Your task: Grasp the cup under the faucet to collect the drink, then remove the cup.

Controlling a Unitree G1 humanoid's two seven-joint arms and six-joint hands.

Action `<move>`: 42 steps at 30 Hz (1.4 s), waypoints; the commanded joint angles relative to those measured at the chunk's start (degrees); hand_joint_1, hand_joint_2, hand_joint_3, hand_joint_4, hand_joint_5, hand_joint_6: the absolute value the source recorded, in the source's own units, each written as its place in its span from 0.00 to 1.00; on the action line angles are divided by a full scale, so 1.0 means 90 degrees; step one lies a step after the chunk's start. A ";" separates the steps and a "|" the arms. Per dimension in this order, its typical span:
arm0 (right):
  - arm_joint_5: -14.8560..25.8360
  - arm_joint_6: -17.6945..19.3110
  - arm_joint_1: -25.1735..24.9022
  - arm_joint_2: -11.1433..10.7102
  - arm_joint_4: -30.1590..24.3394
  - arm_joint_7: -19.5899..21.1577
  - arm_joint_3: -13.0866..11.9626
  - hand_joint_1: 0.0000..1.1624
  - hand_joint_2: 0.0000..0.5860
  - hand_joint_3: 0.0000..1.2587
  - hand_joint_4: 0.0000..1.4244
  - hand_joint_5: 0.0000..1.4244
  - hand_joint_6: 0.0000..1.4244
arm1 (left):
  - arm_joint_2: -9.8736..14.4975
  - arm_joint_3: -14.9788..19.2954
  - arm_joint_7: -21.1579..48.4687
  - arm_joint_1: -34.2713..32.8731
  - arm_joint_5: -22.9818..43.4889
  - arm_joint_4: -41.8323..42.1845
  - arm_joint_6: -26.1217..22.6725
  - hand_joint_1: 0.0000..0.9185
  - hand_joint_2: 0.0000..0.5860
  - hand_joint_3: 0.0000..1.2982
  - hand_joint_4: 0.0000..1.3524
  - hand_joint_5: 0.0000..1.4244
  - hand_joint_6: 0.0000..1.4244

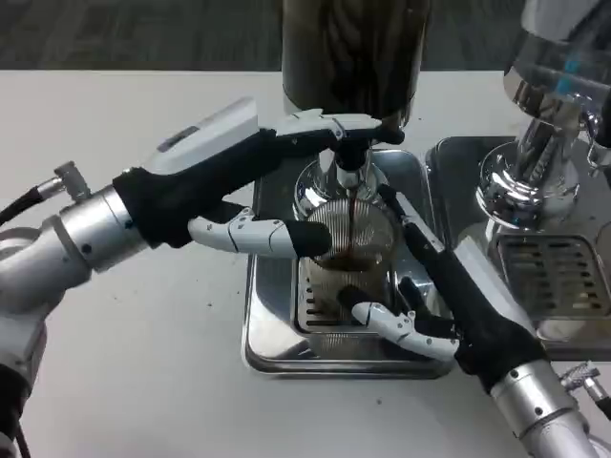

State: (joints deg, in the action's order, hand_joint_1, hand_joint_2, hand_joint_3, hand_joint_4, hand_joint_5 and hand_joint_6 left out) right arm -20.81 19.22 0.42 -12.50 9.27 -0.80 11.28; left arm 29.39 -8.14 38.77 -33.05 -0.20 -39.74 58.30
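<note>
My right hand [449, 315] has its fingers [391, 320] open beside the ribbed cup [348, 253], which stands on the drip tray [263, 334] under the faucet [348, 176] to catch the dark stream. My left hand [258, 191] lies across the tap lever [334, 124], apparently to keep it open; its fingers [253, 232] are above the cup.
</note>
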 commanded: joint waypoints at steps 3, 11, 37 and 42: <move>0.0077 -0.0037 -0.0159 0.0030 0.0166 -0.0094 0.0020 0.45 0.43 0.00 0.00 0.00 0.00 | 0.0162 -0.0112 0.0113 0.0266 -0.0191 -0.0008 -0.0145 0.00 0.18 0.16 0.10 0.11 0.05; 0.0095 -0.0027 -0.0227 0.0068 0.0238 -0.0122 0.0035 0.45 0.43 0.00 0.00 0.00 0.01 | 0.0189 -0.0107 0.0075 0.0306 -0.0167 0.0048 -0.0203 0.00 0.18 0.16 0.10 0.11 0.05; 0.0339 0.0324 -0.0502 0.0175 0.0789 0.0010 -0.0022 0.45 0.42 0.00 0.00 0.00 0.01 | -0.0107 0.0641 0.0317 0.0192 0.1135 -0.0377 -0.0602 0.00 0.19 0.15 0.10 0.11 0.07; 0.0411 0.0601 -0.0590 0.0250 0.1100 0.0089 -0.0027 0.45 0.42 0.00 0.00 0.00 0.01 | -0.0139 0.0912 0.0386 0.0263 0.1414 -0.0383 -0.0753 0.00 0.19 0.16 0.10 0.11 0.07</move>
State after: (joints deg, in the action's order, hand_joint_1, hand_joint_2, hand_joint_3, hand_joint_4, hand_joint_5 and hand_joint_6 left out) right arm -18.11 22.31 -4.13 -10.80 17.54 -0.75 11.42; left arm 28.31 -1.68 41.52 -31.60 10.86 -42.81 52.67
